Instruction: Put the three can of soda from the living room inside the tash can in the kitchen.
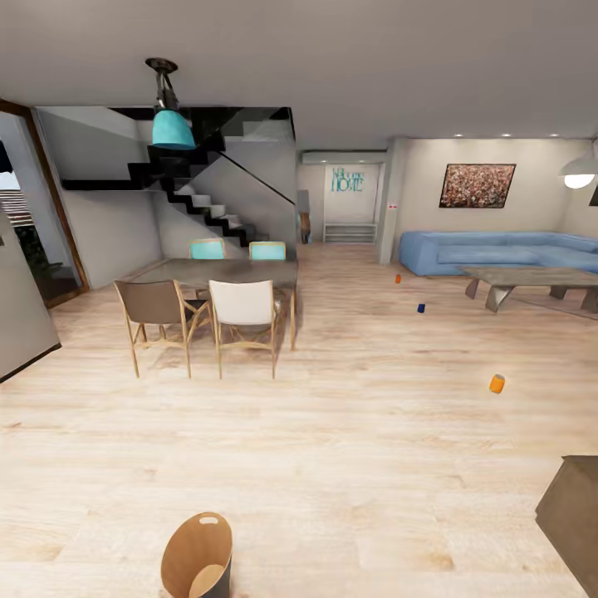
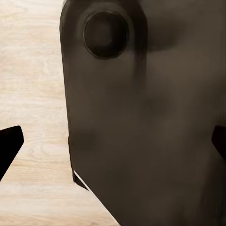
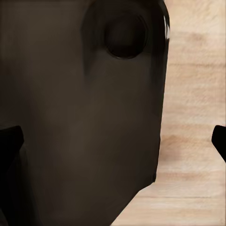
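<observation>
Light wood floor [image 1: 332, 432] stretches wide, and three small soda cans lie scattered right of centre: orange [image 1: 497, 383], dark blue [image 1: 421, 308], orange [image 1: 398, 279], nearing the blue sofa [image 1: 498, 249]. Tan wooden bin [image 1: 198, 555] waits bottom-left. Left tool [image 2: 113, 141] and right tool [image 3: 113, 141] gape wide, empty, parked for travel.

We've got a light wood floor [image 1: 349, 465], tan bin [image 1: 197, 555] near left, orange can [image 1: 497, 383] off right, blue can [image 1: 421, 308] and another orange can [image 1: 398, 279] farther back, dining table [image 1: 218, 272] with chairs left, low table [image 1: 531, 278] and blue sofa [image 1: 498, 249] far right
</observation>
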Controlling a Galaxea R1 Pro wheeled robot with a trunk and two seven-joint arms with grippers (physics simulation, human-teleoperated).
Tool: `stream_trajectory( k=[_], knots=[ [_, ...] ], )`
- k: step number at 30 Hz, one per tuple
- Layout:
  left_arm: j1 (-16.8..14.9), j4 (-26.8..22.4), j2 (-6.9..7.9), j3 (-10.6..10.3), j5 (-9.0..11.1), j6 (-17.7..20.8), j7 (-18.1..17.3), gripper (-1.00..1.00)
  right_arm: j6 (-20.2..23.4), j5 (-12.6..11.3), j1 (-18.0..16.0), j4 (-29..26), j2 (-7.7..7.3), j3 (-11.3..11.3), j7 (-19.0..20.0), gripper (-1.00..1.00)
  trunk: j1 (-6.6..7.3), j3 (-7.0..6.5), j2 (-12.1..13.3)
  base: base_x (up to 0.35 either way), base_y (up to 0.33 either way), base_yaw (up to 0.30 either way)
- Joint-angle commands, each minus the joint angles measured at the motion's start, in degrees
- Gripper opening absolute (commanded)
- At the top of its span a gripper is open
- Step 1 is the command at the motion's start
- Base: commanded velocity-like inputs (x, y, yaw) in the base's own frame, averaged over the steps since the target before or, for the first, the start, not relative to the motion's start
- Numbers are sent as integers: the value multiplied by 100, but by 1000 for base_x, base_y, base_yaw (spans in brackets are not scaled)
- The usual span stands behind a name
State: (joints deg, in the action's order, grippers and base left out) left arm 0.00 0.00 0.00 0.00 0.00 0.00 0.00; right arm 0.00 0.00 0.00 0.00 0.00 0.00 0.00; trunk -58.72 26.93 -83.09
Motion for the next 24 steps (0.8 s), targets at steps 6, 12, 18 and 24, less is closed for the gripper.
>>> stream_trajectory(
  k=[6, 12, 18, 24],
  knots=[
    [-36, -23, -116, 21, 12, 46, -59, 100, 77, -11, 0, 32, 60, -24, 81, 100, 0, 0, 1, 0, 0, 0],
    [-36, -23, -116, 21, 12, 46, -59, 100, 77, -11, 0, 32, 60, -24, 81, 100, 0, 0, 1, 0, 0, 0],
    [-36, -23, -116, 21, 12, 46, -59, 100, 77, -11, 0, 32, 60, -24, 81, 100, 0, 0, 1, 0, 0, 0],
    [-36, -23, -112, 20, 11, 46, -59, 100, 77, -7, 0, 31, 55, -21, 82, 100, 0, 0, 1, 0, 0, 0]
  ],
)
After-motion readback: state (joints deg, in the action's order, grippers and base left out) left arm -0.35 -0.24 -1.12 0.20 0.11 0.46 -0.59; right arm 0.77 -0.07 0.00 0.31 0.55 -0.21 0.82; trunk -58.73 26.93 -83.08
